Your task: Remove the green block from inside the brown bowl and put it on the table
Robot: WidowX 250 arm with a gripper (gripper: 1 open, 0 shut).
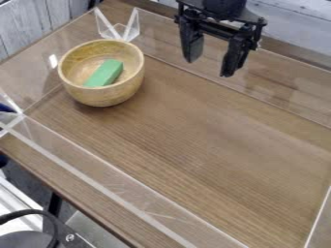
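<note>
A small bright green block [104, 73] lies flat inside the brown bowl [77, 95], a round tan wooden bowl at the table's left. The table [195, 145] is a wide wood-grain top. My gripper [212, 60] hangs at the upper middle, pointing down, to the right of the bowl and well apart from it. Its two black fingers [192, 48] stand wide apart with nothing between them.
Low clear acrylic walls [77, 160] run round the tabletop's edges. A clear corner bracket [119, 27] stands just behind the bowl. Bare wood stretches from the middle toward the front and right.
</note>
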